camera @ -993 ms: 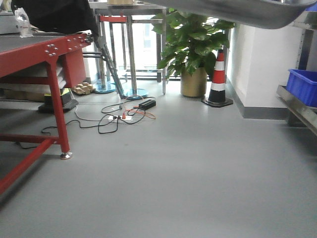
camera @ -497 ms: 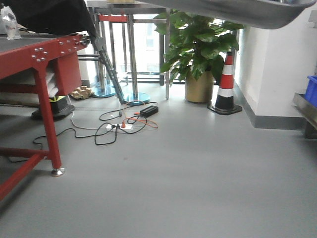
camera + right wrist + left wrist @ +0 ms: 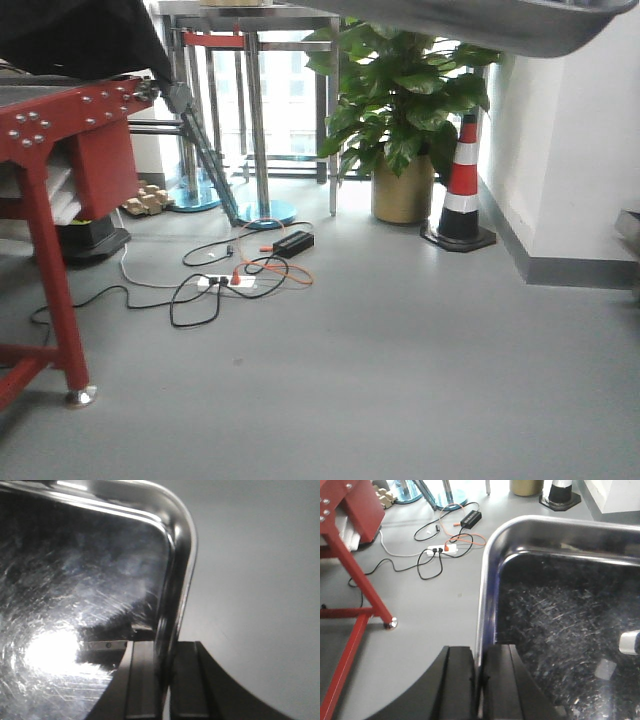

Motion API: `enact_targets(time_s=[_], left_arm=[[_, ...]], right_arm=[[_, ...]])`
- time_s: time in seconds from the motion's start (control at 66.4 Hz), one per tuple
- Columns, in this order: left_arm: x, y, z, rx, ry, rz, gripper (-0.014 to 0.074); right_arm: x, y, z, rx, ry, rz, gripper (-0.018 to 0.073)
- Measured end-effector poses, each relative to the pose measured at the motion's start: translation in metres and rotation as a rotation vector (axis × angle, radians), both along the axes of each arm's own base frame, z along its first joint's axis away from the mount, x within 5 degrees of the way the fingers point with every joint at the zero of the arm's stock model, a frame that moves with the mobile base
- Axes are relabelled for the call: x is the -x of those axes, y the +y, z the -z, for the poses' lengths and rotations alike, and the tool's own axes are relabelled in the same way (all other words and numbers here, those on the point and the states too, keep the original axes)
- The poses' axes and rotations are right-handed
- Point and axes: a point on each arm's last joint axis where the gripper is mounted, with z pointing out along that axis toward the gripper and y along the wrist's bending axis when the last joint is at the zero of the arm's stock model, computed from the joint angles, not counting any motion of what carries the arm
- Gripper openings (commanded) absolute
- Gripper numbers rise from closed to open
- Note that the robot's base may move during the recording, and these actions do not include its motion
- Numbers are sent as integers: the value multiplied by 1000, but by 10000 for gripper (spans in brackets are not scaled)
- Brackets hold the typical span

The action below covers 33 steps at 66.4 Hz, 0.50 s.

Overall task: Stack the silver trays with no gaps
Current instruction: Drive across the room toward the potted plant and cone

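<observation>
1. Firmly closed, the left gripper (image 3: 479, 685) pinches the tray (image 3: 545, 615) by its rim, with one black finger outside the wall and one inside.
2. The right gripper (image 3: 164, 680) clamps the rim on the tray's (image 3: 75, 580) other side the same way, its fingers pressed together on the rolled edge.
3. The tray hangs in the air between the two arms, well above the floor. The front view shows the tray (image 3: 480, 20) from below, across the top of the frame.
4. It is shiny steel, shallow, with rounded corners and a flat rolled rim. Its base is covered in fine scratches, and the right wrist view shows a bright glare patch on it.
5. The floor (image 3: 400, 380) is smooth and grey. A white wall (image 3: 590, 140) with a grey skirting stands at the right.
6. A red table (image 3: 60, 130) with bolted joints stands at the left. Cables (image 3: 171, 310) and a power strip (image 3: 225, 282) lie on the floor beyond it. Farther back, a plant (image 3: 400, 90) stands in a gold pot (image 3: 405, 190), just beside a striped cone (image 3: 465, 180).
7. Counted: one tray, two grippers, one cone, one plant, one power strip.
</observation>
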Motion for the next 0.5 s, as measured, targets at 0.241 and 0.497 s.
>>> enact_targets(time_s=[0.241, 0.497], left_arm=[[0, 0, 0, 0, 0, 0, -16], [0, 1, -1, -10, -10, -7, -16]], right_arm=[[0, 0, 0, -3, -2, -2, -22], [-1, 2, -1, -16, -14, -14, -22]])
